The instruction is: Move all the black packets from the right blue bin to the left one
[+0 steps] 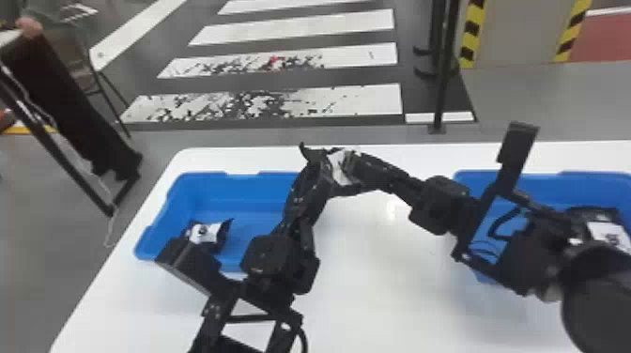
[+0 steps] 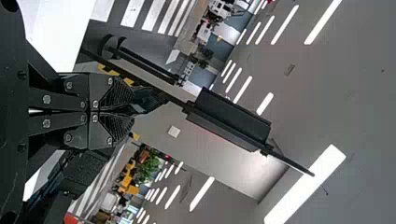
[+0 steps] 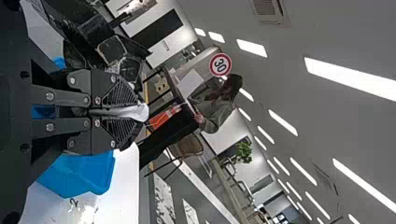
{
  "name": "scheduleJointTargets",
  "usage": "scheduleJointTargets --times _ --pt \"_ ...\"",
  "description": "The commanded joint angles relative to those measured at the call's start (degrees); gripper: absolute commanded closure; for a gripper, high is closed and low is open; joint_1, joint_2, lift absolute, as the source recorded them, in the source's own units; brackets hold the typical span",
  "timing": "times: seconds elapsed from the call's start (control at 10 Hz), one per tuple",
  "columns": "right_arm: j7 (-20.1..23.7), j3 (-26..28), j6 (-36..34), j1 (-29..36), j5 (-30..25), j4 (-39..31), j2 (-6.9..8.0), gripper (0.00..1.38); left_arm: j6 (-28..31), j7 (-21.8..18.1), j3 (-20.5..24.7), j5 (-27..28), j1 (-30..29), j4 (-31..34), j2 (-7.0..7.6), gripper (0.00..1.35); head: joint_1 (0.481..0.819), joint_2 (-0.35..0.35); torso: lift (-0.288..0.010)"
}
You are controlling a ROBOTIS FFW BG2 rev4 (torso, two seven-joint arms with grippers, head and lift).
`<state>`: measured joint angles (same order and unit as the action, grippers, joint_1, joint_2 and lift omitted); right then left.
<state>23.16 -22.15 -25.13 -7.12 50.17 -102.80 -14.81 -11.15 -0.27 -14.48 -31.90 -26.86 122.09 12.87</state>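
White worktop (image 1: 375, 291) | your right claw (image 3: 136, 113) clenched a black packet (image 1: 339, 168) between bins | left claw (image 2: 133, 113) shut, whether on it you couldn't tell | left bin (image 1: 188, 197): packet (image 1: 205, 233) delivered | right bin (image 1: 488, 184): at least one packet (image 1: 609, 233) left

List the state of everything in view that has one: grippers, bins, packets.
Left gripper: fingers shut, grip on packet unclear
Right gripper: shut on a packet
Held packet: off the table, between the right fingers
Left bin: open-topped, packet inside
Right bin: open-topped, partly behind right arm, at least one packet inside
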Motion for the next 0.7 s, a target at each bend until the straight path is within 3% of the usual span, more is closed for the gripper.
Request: scheduleJointTargets --times 0.0,0.1,0.2,0.4,0.6 --pt "0.9 -0.9 2.2 -1.2 0.3 2.7 0.39 0.75 -1.4 0.1 1.0 -0.4 0.0 0.0 -0.30 1.21 0.695 0.211 -0.168" --pt "1.4 -0.7 3.8 -0.9 0.2 3.3 0.31 0.27 -1.6 0.7 4.0 0.8 -0.6 -0.7 -1.00 1.21 0.692 0.221 -0.168" --pt "2.1 0.8 4.6 0.2 -0.7 3.3 0.22 0.03 -3.2 2.4 8.2 4.7 -0.8 -2.2 -2.23 1.21 0.685 0.237 -0.168" --pt "2.2 6.6 5.2 2.9 -7.2 1.8 0.39 0.13 -2.2 4.4 19.2 20.0 2.7 -10.9 -4.78 1.21 0.680 0.280 -0.168" --pt "2.2 10.5 5.2 4.7 -11.2 1.1 0.48 0.13 0.0 4.8 23.7 28.4 7.5 -20.1 -4.87 1.19 0.684 0.317 -0.168"
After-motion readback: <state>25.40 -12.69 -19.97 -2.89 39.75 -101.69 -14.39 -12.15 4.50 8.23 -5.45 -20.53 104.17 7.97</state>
